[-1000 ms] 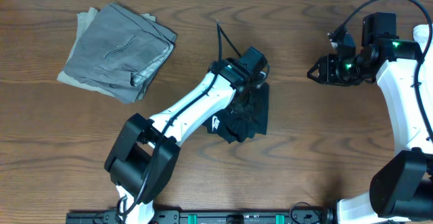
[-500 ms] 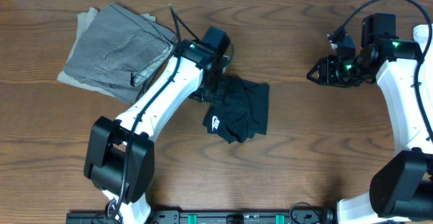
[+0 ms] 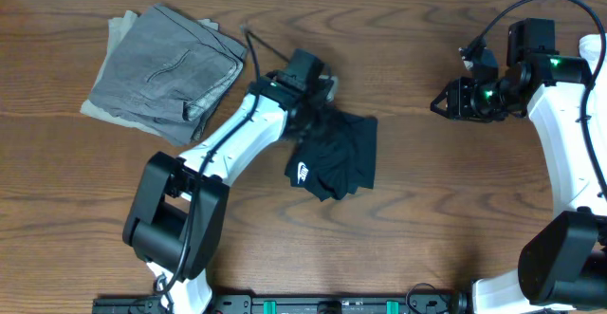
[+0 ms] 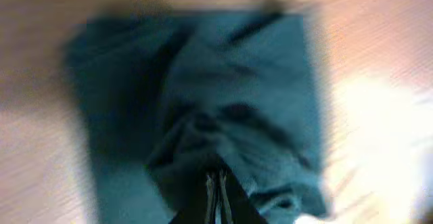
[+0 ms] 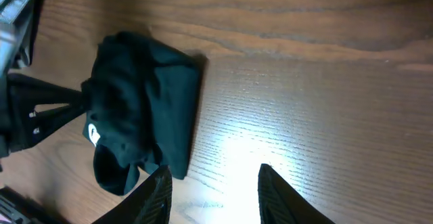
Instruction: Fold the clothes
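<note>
- black T-shirt (image 3: 341,153): centre of the overhead frame, bunched into a rough rectangle, white logo (image 3: 302,172) showing at its lower left; lies on the table (image 3: 455,219), well apart from the grey trousers (image 3: 166,72) at upper left
- Handling: soft, light and limp, so it has no stiffness to push against; it will drape and drag rather than slide as a block, and layers will likely shift over each other when pulled
- Where to grip: pinch an outer edge or corner, not the lumpy middle; a pinch there probably catches several layers, and one grip point will let the rest sag
- left gripper (image 4: 218,187): fingers closed together at the shirt's upper left edge; the wrist view is blurred, but the shirt lies still below the tips, so they look empty
- right gripper (image 5: 215,173): fingers part open with nothing between them, parked at upper right, clear of the shirt
- Versus a second ago: left arm was over the shirt's upper right with fingers about half open; it has since swung to the upper left edge and closed
- Shirt outline barely changed from half a second ago, and the right arm hasn't moved
</note>
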Controlling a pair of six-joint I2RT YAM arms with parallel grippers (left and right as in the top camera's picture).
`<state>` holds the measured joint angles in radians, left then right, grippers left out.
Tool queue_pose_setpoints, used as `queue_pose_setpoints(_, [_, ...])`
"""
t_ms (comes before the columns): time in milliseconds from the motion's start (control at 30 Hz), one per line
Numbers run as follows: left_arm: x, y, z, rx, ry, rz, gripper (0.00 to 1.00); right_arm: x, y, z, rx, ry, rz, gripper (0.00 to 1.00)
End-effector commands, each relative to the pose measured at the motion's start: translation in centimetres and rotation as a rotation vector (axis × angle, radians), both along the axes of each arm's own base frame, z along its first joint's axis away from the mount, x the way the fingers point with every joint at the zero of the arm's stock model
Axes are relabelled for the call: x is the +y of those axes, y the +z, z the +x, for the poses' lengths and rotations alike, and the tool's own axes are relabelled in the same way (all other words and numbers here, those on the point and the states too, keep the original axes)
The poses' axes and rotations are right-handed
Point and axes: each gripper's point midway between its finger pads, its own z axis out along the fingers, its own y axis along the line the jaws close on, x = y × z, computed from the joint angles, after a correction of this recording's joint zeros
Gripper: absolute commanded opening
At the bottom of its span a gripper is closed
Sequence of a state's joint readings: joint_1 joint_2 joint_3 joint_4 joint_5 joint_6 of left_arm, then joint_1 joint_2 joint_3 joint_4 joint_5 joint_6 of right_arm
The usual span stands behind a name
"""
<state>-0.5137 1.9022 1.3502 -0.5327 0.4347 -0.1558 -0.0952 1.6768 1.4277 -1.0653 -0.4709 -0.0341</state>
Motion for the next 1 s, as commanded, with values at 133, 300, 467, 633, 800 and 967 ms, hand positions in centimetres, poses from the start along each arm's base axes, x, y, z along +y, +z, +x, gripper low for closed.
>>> queue_pose_setpoints(133, [-5.5,2.3,-0.7,-0.077,-0.128,-0.166,0.06,-0.3,1.4,0.2,-0.043,0.003,-0.007,0.39])
queue_pose_setpoints(300, [-5.3,3.6,-0.6,-0.078,-0.125,-0.173,0.07,-0.3,1.4,0.0,-0.035,0.005,-0.007,0.4])
queue_pose_setpoints(467, [-2.1,4.4,-1.1,-0.033,-0.062,-0.078,0.06,1.1,1.8,-0.6,-0.044,0.079,0.046,0.39])
queue_pose_setpoints(633, [5.4,4.5,0.2,-0.064,0.108,0.169,0.06,2.1,1.1,-1.2,-0.033,0.139,-0.004,0.39])
queue_pose_setpoints(800, [7.0,3.3,0.5,-0.027,0.112,0.167,0.06,2.2,1.1,-0.9,-0.042,0.139,-0.017,0.38])
queue_pose_setpoints(967, [5.3,-1.0,-0.6,0.055,0.023,0.162,0.06,2.2,1.2,-0.6,-0.045,0.116,-0.011,0.37])
